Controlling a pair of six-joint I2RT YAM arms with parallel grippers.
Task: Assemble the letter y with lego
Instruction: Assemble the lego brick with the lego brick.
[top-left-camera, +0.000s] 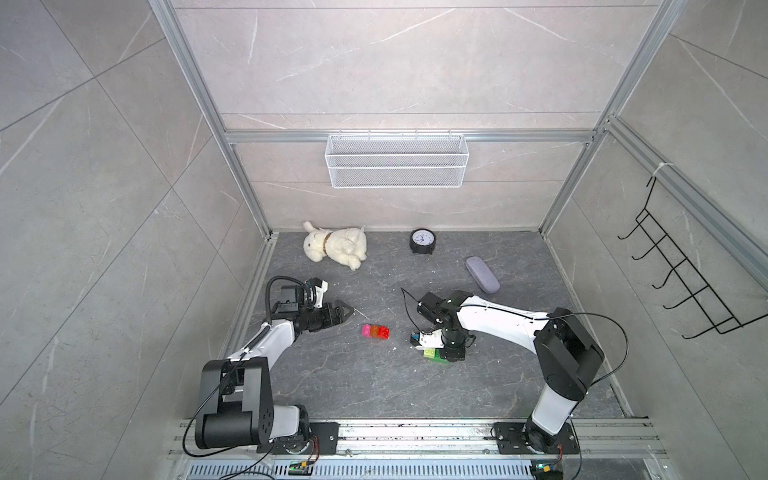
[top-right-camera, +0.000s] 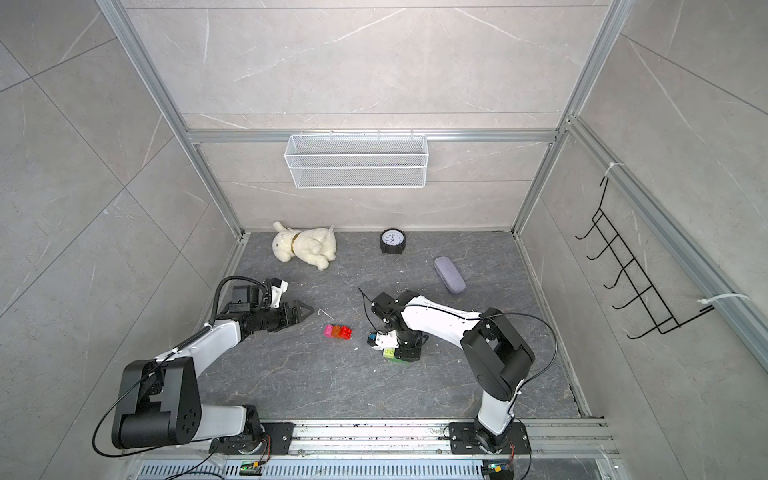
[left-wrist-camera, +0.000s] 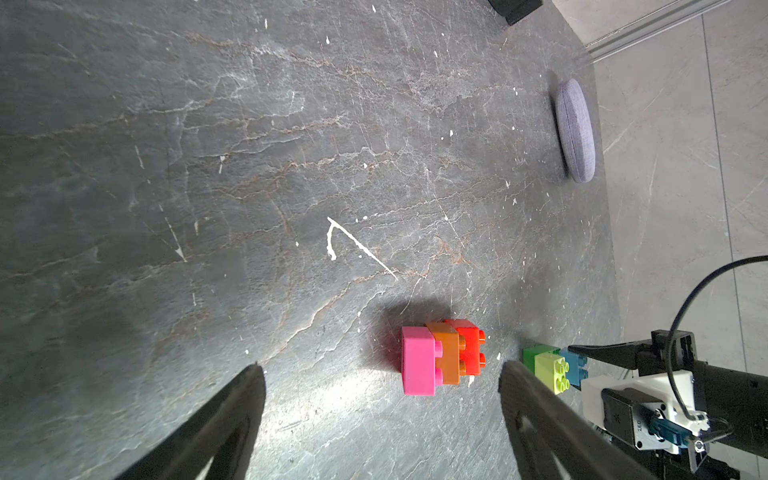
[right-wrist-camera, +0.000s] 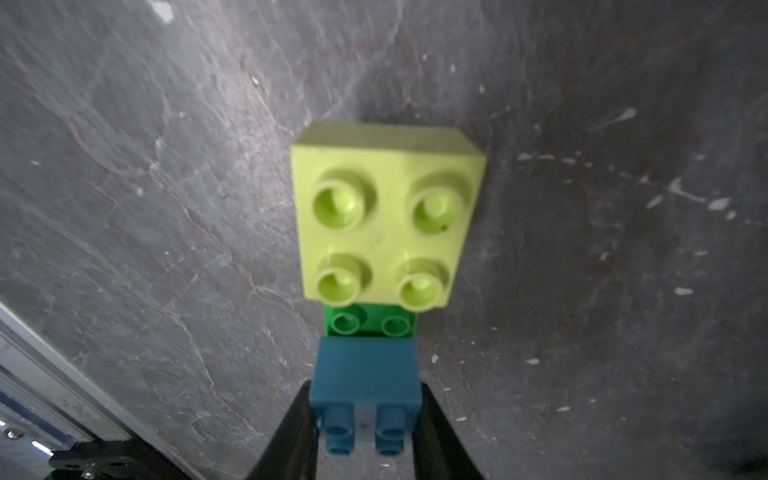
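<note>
A joined pink, orange and red lego stem (top-left-camera: 375, 331) (top-right-camera: 338, 331) lies on its side on the dark floor between the arms. My left gripper (left-wrist-camera: 381, 368) stands open and empty, short of the stem (left-wrist-camera: 440, 357); in both top views it (top-left-camera: 351, 309) (top-right-camera: 309, 311) hovers to the stem's left. My right gripper (right-wrist-camera: 365, 432) points down and is shut on the blue brick (right-wrist-camera: 365, 386). This brick sits over one end of the long green brick (right-wrist-camera: 370, 324). The yellow-green brick (right-wrist-camera: 382, 208) (top-left-camera: 430, 353) stands on the other end. No finished letter y shows.
A white plush dog (top-left-camera: 336, 247), a black clock (top-left-camera: 422, 241) and a grey glasses case (top-left-camera: 482, 274) lie along the back. A wire basket (top-left-camera: 397, 160) hangs on the back wall and a black hook rack (top-left-camera: 685, 282) on the right wall.
</note>
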